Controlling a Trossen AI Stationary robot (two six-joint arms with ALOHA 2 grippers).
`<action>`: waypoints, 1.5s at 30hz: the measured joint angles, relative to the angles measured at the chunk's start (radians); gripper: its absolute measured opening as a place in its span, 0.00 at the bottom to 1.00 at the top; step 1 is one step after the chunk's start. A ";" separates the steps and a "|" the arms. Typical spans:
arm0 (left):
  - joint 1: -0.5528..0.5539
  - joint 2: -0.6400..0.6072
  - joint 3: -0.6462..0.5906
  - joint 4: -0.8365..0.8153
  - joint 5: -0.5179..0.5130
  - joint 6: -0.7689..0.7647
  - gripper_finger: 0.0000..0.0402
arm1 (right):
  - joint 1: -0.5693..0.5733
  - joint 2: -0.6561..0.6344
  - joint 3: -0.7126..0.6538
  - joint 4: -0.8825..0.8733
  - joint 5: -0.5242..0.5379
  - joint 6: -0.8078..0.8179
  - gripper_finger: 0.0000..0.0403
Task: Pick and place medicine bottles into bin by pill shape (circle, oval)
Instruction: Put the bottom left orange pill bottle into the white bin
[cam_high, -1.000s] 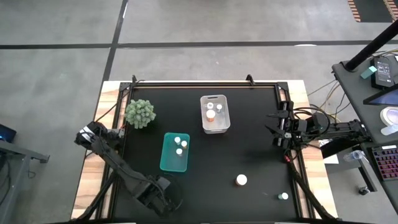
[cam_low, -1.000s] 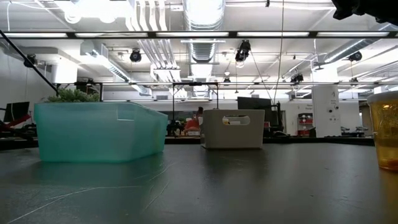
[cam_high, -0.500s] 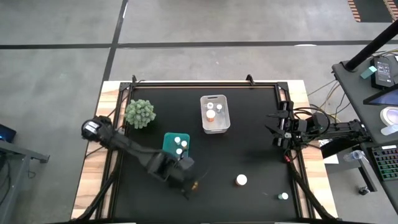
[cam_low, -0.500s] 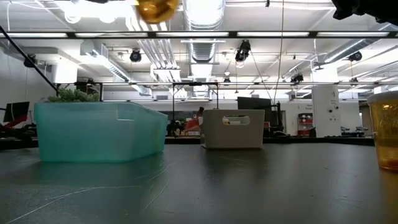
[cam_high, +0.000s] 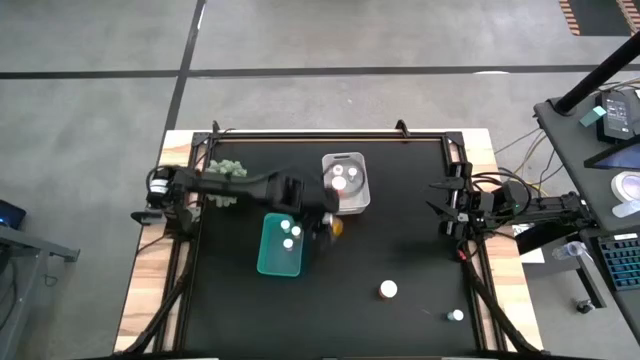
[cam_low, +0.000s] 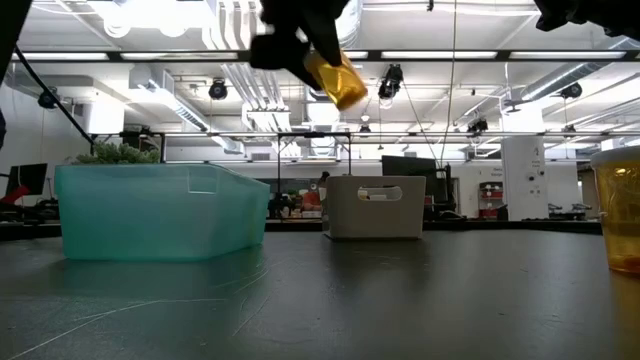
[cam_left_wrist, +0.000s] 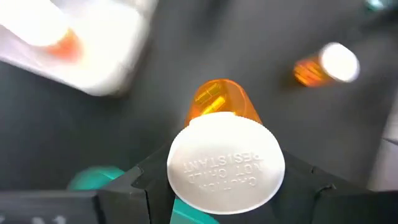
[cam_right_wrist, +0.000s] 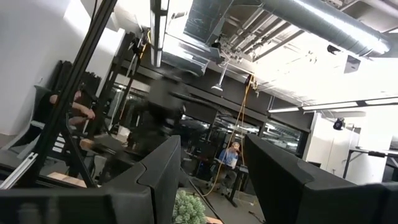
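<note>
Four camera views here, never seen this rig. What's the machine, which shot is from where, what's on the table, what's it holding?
It is a robot with two dark arms at a black table. One picture looks straight down, one looks level across the tabletop, and one comes from each arm's wrist.

On the table: a teal plastic bin and a white plastic bin, both holding small white-capped bottles, a green bushy plant, and two loose white-capped bottles near the front right.

The left claw reaches between the bins, gripping an amber-orange medicine bottle with a round white cap. The level view shows it tilted, up in the air. The right claw waits open at the table's right edge, holding nothing.
</note>
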 joint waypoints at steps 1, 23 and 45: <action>0.032 0.002 0.000 0.008 -0.014 0.042 0.47 | 0.000 0.000 0.000 0.000 0.000 0.000 0.42; 0.279 0.184 0.025 0.249 -0.028 0.404 0.47 | 0.000 -0.002 0.000 0.019 0.016 -0.043 0.42; 0.284 0.189 -0.008 0.222 -0.027 0.468 0.47 | 0.000 -0.002 0.000 0.043 0.039 -0.087 0.42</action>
